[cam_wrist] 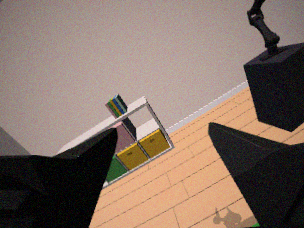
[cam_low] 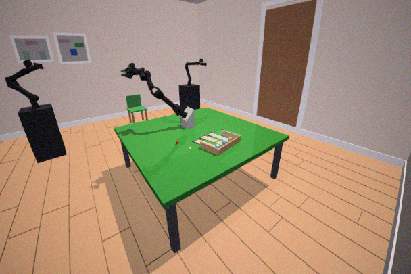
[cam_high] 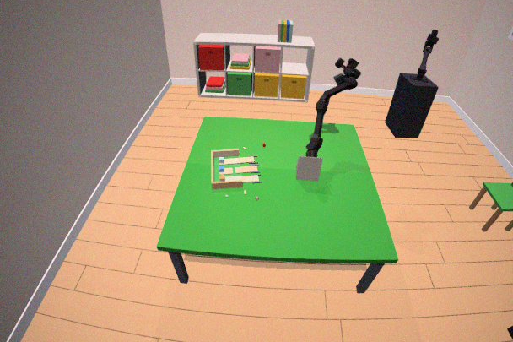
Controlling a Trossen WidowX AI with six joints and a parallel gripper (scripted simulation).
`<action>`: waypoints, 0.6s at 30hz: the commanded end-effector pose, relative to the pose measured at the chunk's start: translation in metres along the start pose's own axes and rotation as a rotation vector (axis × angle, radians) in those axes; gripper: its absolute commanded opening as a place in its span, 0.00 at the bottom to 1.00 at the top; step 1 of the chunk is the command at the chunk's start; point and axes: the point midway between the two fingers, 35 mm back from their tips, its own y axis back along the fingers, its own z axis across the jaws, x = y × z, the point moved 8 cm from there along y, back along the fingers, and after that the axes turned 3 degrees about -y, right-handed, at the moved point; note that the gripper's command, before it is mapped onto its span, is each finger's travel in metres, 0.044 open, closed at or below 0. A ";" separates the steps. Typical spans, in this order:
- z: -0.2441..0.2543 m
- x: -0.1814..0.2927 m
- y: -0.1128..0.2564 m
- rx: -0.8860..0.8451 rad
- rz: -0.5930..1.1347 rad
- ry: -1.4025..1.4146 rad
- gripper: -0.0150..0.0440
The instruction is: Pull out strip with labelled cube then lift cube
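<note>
My gripper [cam_high: 346, 65] [cam_low: 124, 72] [cam_wrist: 162, 129] is open and empty, raised high, away from the strips. Three pale strips lie side by side, reaching into an open-sided wooden tray [cam_high: 228, 185] [cam_low: 230, 145]. In the top view the upper strip [cam_high: 240, 160] and the lower strip [cam_high: 242, 179] look unbroken; the middle strip [cam_high: 246, 169] has a gap. At their inner ends sit a light blue cube [cam_high: 221, 160] [cam_low: 218, 146], a blue cube [cam_high: 221, 169] [cam_low: 224, 142] and an orange cube [cam_high: 222, 177] [cam_low: 230, 138]. No label is readable.
Thin dark bars flank the strips' outer ends. A small red object [cam_high: 264, 144] [cam_low: 177, 143] and several tiny pale pieces lie around the tray on the green table [cam_high: 274, 227] [cam_low: 189, 172]. The arm's grey base [cam_high: 309, 169] [cam_low: 188, 122] stands on the table.
</note>
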 end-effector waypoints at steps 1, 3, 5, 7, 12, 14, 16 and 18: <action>0.000 -0.001 0.001 0.001 -0.005 0.000 0.93; 0.002 -0.006 0.009 0.008 -0.045 0.001 0.93; 0.004 -0.015 0.020 0.017 -0.107 0.022 0.93; 0.005 -0.023 0.031 0.026 -0.163 0.065 0.93; 0.011 -0.043 0.061 0.066 -0.308 0.189 0.93; 0.015 -0.051 0.076 0.094 -0.377 0.246 0.93; 0.021 -0.059 0.092 0.123 -0.447 0.304 0.93; 0.026 -0.065 0.107 0.151 -0.510 0.359 0.93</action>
